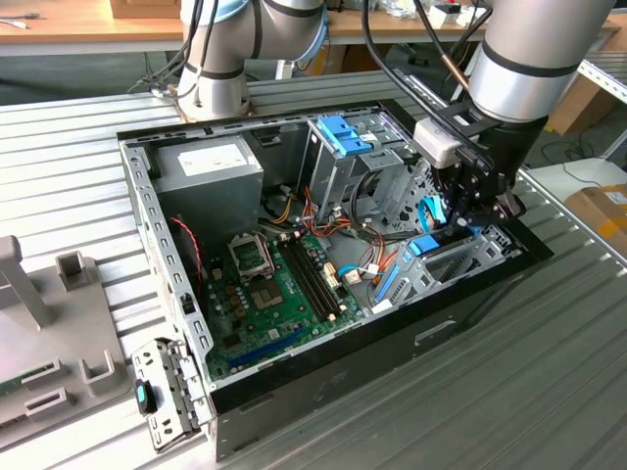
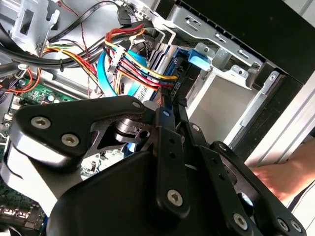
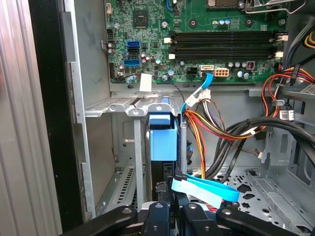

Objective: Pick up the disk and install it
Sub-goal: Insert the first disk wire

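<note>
The pincer (image 1: 468,211) reaches into the open computer case (image 1: 176,294) at its drive bay corner. Its fingers pinch the disk (image 3: 162,137), which stands on edge in the metal bay (image 3: 123,105).

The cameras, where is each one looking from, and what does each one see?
Exterior view: off the arm, looking down into the open computer case; the arm and its pincer reach into the case at this view's right.
Second wrist view: rides on the arm, looking past the black pincer links at the drive cage and the disk.
First wrist view: rides on the arm, looking along the disk toward the motherboard.
Both wrist views share the disk.
</note>
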Tool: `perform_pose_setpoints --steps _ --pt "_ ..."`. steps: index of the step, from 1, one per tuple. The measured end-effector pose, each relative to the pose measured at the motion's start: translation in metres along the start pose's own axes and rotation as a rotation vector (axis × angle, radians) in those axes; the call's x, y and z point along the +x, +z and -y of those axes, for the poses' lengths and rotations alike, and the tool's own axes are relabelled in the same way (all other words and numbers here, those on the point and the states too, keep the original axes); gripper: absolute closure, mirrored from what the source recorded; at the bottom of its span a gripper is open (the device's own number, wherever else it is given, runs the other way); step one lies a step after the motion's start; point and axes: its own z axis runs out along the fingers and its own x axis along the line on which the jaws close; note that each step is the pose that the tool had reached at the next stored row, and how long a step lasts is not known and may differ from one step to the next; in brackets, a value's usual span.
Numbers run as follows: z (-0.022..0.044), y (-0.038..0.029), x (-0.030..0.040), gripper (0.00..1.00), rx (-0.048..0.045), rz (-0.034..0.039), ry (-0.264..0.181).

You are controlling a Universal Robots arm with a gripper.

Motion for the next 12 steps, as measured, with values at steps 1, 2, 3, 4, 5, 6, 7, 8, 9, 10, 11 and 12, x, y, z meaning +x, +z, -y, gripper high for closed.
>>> perform_pose_setpoints --steps 1,2,3,4,5,6,7,8,9,10,11,12 --pt "0.0005 0.0001 -0.0001 0.83 0.0 -0.0001 0.0" --pt "0.001 0.0002 -0.0002 0.83 0.0 -0.0002 0.0" --pt "0.0022 0.0004 -0.0003 0.83 0.0 -0.0002 0.0" --pt "0.0022 0.0005 -0.0002 0.83 0.0 -0.0002 0.0" --pt "0.0022 0.0006 -0.0002 0.83 0.0 -0.0002 0.0" --pt "0.0019 0.0006 -0.0002 0.83 0.0 -0.0001 0.0" --pt "0.0013 0.0006 -0.0002 0.83 0.0 0.0001 0.0" --pt "0.0012 0.0009 -0.0003 0.83 0.0 0.0001 0.0" --pt "0.001 0.0018 -0.0003 0.83 0.0001 0.0002 0.0" --pt "0.0009 0.0024 -0.0003 0.83 0.0 -0.0003 0.0" --pt "0.0008 0.0028 -0.0003 0.83 0.0 -0.0005 0.0" --pt "0.0008 0.0029 -0.0003 0.83 0.0 -0.0004 0.0"
